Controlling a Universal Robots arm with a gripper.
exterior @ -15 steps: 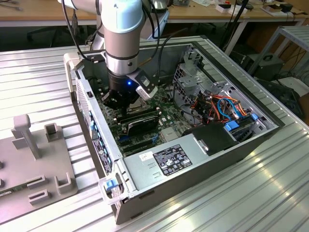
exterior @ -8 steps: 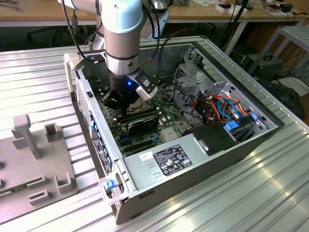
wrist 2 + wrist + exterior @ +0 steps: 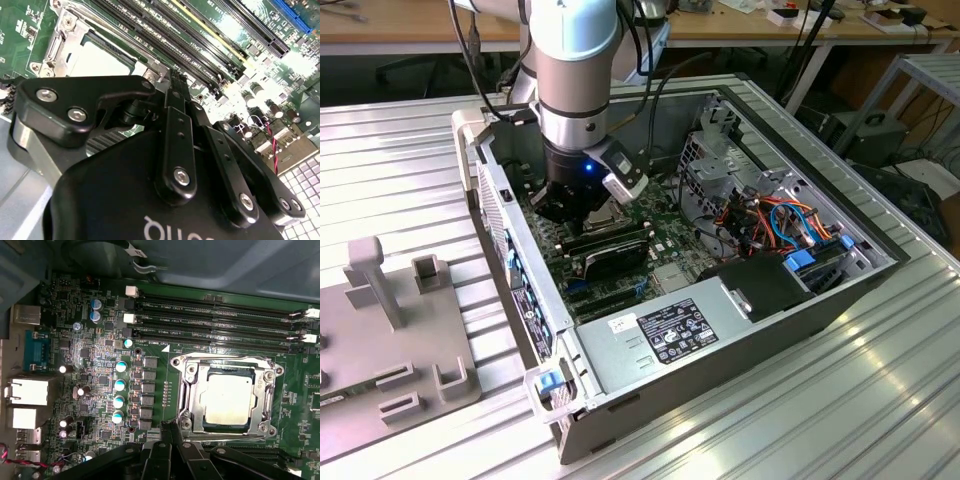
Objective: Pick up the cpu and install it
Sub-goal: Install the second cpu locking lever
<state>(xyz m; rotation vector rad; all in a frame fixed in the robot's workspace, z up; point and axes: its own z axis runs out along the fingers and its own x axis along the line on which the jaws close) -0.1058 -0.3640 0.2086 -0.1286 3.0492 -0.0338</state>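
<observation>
One cpu (image 3: 228, 399) in view, and it sits inside the socket frame (image 3: 186, 371) on the motherboard (image 3: 100, 375), metal lid up, flat and square to the frame as far as I can judge. The second wrist view gives the same: cpu (image 3: 102, 59) in its socket.

Progress, my read: pick and place look done, since the chip is in the socket and not in the claw. Whether the retention frame is latched I can't tell from these frames. So install is mostly there, lock-down unconfirmed.

Claw (image 3: 170, 427): fingers brought together, tips meeting in a narrow point, nothing between them. It hangs just beside the socket frame, at a corner near a second bank of memory slots. Whether the tips touch the board, can't tell. In the exterior view the arm (image 3: 577, 70) reaches down into the open pc case (image 3: 720, 350), claw over the motherboard.

Counts:
- cpu: one
- socket frame: one, with screws at its corners
- memory slots (image 3: 215, 325): four long slots in the first wrist view, on the far side of the socket from the claw, and more on the near side, partly hidden
- teal-topped capacitors (image 3: 120, 385): four in a row near the socket, more scattered further out
- grey fixture (image 3: 390, 330): one, on the ribbed metal surface (image 3: 820, 420) outside the case, well apart from the socket.
</observation>
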